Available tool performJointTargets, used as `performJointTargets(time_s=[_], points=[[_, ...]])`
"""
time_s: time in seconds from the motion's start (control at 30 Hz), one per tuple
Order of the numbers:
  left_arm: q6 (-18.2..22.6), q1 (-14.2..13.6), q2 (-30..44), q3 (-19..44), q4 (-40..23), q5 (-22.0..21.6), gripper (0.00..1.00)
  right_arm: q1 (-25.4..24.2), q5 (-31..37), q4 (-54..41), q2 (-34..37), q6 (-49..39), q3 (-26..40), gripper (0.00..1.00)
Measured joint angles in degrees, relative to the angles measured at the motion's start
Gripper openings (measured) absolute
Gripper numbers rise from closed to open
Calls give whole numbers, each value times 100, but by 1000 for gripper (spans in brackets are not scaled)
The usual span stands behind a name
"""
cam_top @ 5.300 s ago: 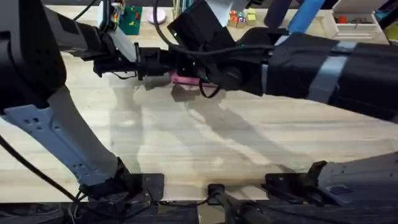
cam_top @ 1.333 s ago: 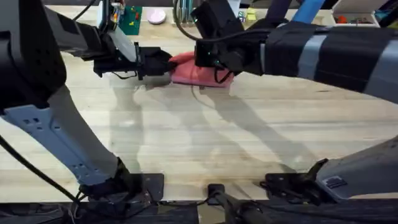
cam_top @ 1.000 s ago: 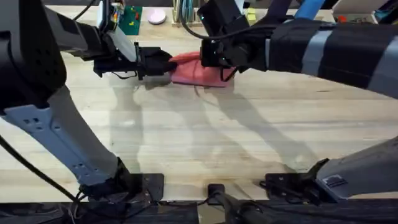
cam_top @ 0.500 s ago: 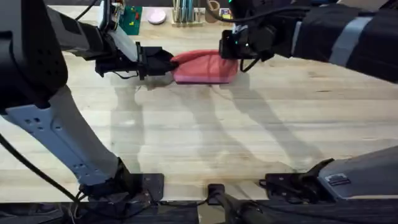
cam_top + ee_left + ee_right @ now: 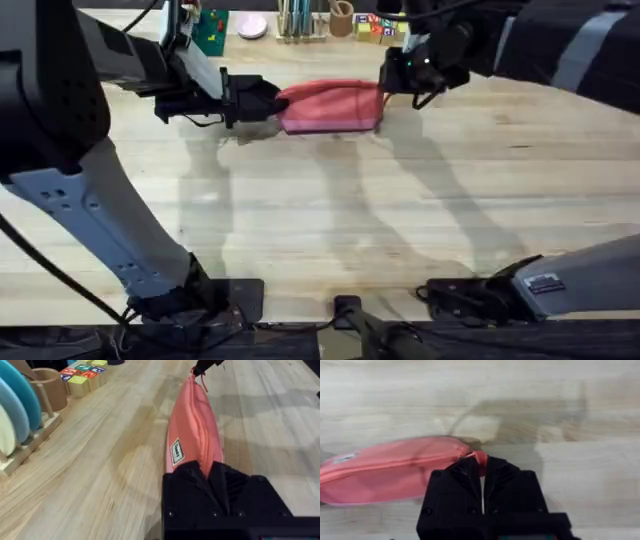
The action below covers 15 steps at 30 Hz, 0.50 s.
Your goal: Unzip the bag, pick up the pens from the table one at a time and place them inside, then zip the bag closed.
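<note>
Bag [image 5: 330, 107] lies on desk [image 5: 400, 220] at 12 o'clock, stretched between pincers. My left pincer [image 5: 268, 103] closed on bag's end; right pincer [image 5: 384, 90] closed on zipper pull [image 5: 480, 456]. I judge: keep left firm, pull straight along zipper, low, slow.

Bag [image 5: 192, 435]: salmon-pink woven cloth, matt, soft and creased along the zipper seam; a small white sewn label with printed lettering on its side. Surface [image 5: 400, 200]: pale wooden planks, visible grain, smooth with a faint satin sheen. Left pincer [image 5: 216, 477]: black matt plastic, slightly grainy, closed on the cloth at the bag's end. Right pincer [image 5: 482, 472]: black matt plastic, ribbed inner faces, closed on the pink pull tab. Wooden cup [image 5: 47, 387]: unfinished pale wood. Blocks [image 5: 82, 375]: painted wood, matt colours.
</note>
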Motion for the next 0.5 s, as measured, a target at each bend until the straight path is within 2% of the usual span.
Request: performJointTargets(time_s=[0.13, 0.3, 0.5], points=[[0, -37, 0, 0, -2, 0, 42, -242, -346, -188, 0, -17, -5, 33], [0, -48, 0, 0, -6, 0, 41, -564, -880, 306, 58, -11, -276, 33], [0, -58, 0, 0, -4, -4, 41, -698, -1157, 877, 328, 6, -591, 33]])
